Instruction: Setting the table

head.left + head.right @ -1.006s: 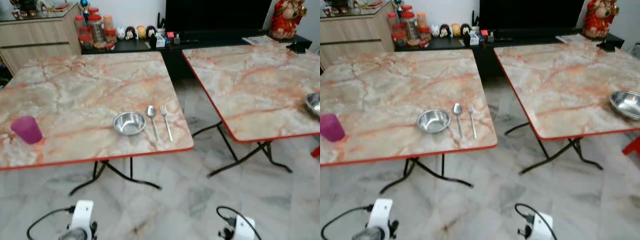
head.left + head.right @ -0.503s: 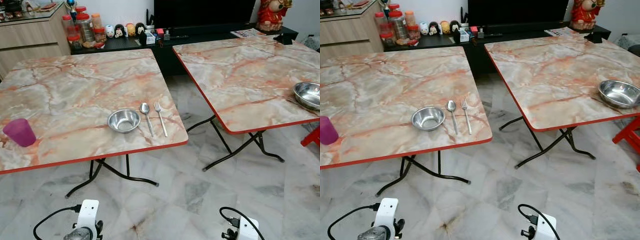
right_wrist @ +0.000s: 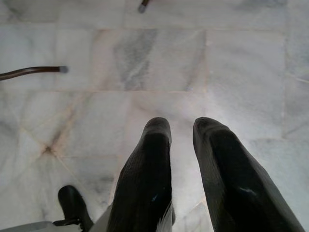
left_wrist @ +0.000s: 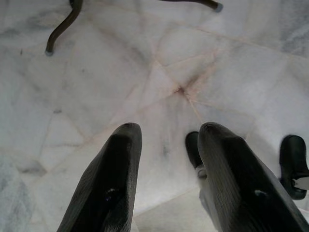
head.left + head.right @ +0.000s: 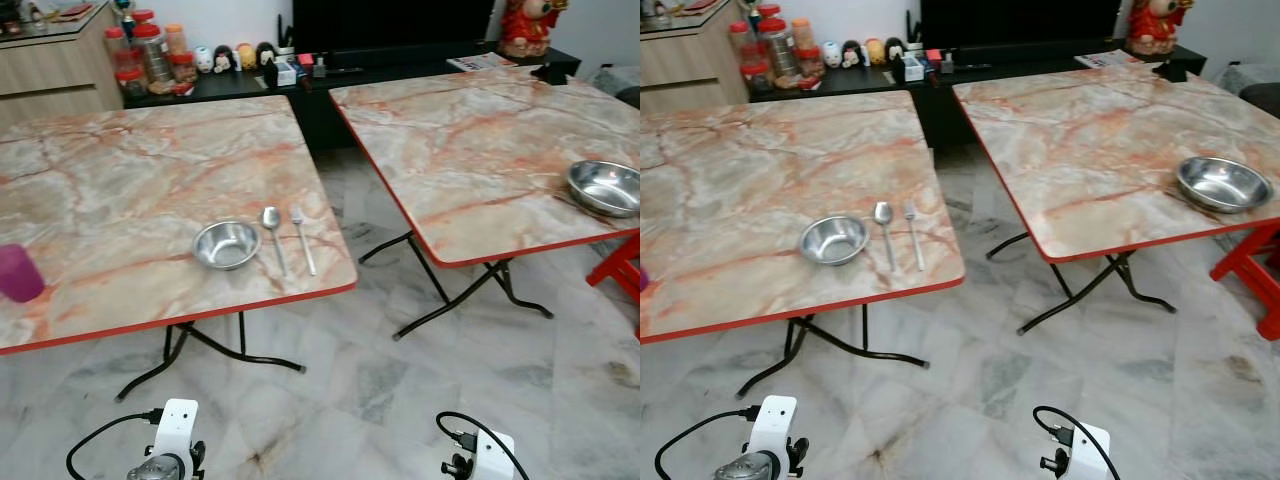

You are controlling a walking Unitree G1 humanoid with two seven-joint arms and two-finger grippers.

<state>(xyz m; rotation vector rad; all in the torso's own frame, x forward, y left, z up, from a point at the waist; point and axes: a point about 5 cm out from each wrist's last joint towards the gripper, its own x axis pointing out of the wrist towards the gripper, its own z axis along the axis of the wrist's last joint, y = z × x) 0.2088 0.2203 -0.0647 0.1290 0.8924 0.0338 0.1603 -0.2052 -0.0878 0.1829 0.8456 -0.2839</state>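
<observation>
Left eye view is panned right versus a second ago: cup [image 5: 19,272] now cut at left edge, bowl [image 5: 227,244], spoon [image 5: 272,231], fork [image 5: 302,238] unmoved on left table [image 5: 120,180]; second bowl [image 5: 605,187] almost fully seen on right table [image 5: 470,140]. Left gripper [image 4: 166,133] and right gripper [image 3: 181,126] hang parted, nothing held.

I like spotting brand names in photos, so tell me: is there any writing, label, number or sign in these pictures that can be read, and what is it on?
No text here can be read.
Jars on the low cabinet: any labels too small and blurred to read.
Small boxes beside the figurines: print blurred.
Paper at the far table's back edge: printed, too small to read.
Bowl, spoon, fork, purple cup, large bowl: no markings visible.
</observation>
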